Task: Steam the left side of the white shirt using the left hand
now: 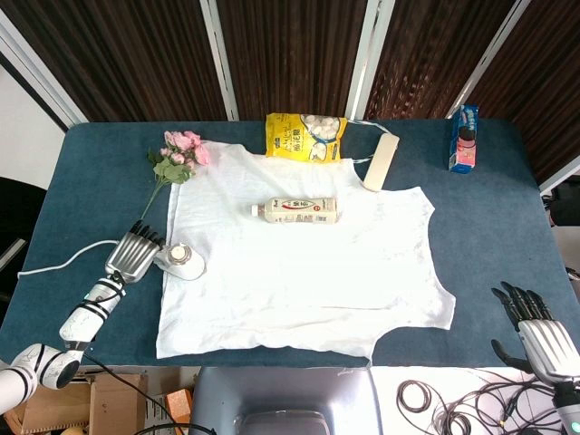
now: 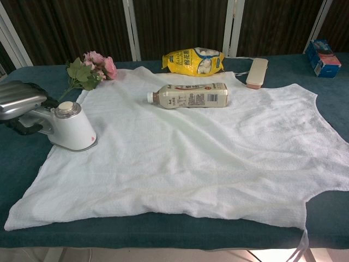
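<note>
The white shirt (image 1: pixel 299 263) (image 2: pixel 191 153) lies spread flat on the blue table. A white steamer (image 1: pixel 184 263) (image 2: pixel 71 128) stands on the shirt's left edge. My left hand (image 1: pixel 134 254) (image 2: pixel 19 101) grips its handle from the left side. My right hand (image 1: pixel 539 331) hangs off the table's front right corner, fingers spread, holding nothing. It does not show in the chest view.
A milk-tea bottle (image 1: pixel 294 210) (image 2: pixel 188 94) lies on the shirt's upper middle. Pink flowers (image 1: pixel 179 154), a yellow snack bag (image 1: pixel 306 136), a beige case (image 1: pixel 381 161) and a blue box (image 1: pixel 463 138) line the far side. The steamer's white cord (image 1: pixel 63 263) trails left.
</note>
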You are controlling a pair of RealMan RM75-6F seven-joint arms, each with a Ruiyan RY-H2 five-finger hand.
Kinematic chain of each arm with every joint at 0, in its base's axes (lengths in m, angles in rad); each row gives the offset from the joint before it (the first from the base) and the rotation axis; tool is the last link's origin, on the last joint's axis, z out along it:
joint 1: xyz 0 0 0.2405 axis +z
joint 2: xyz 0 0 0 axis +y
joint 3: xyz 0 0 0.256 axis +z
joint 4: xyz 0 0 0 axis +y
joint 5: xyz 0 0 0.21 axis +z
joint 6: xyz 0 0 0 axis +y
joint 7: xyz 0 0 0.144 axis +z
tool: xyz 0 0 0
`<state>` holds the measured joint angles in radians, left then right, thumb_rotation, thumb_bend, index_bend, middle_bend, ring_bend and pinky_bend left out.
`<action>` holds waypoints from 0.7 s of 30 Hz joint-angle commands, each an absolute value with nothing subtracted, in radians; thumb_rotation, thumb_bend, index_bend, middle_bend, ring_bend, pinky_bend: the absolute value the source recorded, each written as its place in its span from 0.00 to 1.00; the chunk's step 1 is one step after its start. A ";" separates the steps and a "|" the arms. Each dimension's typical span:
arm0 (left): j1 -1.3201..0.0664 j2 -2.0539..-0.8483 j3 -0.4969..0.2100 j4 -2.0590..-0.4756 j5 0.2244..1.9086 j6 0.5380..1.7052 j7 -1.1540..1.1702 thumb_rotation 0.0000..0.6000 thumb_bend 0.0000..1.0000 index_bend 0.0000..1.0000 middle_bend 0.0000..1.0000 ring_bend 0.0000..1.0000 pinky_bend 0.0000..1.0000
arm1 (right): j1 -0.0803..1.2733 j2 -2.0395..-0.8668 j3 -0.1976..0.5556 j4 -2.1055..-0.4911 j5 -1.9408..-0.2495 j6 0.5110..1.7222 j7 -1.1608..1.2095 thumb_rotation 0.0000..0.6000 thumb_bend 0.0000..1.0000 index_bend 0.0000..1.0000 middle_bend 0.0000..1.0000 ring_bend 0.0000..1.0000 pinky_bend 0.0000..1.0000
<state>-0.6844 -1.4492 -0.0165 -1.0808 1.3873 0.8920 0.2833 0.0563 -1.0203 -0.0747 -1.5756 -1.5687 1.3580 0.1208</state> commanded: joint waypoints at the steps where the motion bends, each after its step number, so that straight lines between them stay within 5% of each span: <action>1: -0.695 -1.469 0.012 -1.025 1.461 0.909 0.186 1.00 0.49 0.58 0.46 0.31 0.28 | 0.055 -1.020 -0.074 -1.575 -1.568 1.359 0.122 1.00 0.31 0.00 0.00 0.00 0.00; 10: -0.694 -1.533 0.045 -0.886 1.526 0.917 -0.011 1.00 0.63 0.78 0.63 0.52 0.46 | 0.050 -1.017 -0.075 -1.574 -1.564 1.362 0.122 1.00 0.31 0.00 0.00 0.00 0.00; 21: -0.677 -1.615 0.097 -0.692 1.637 1.046 -0.304 1.00 0.54 0.71 0.64 0.71 0.61 | 0.046 -1.018 -0.075 -1.575 -1.558 1.359 0.117 1.00 0.31 0.00 0.00 0.00 0.00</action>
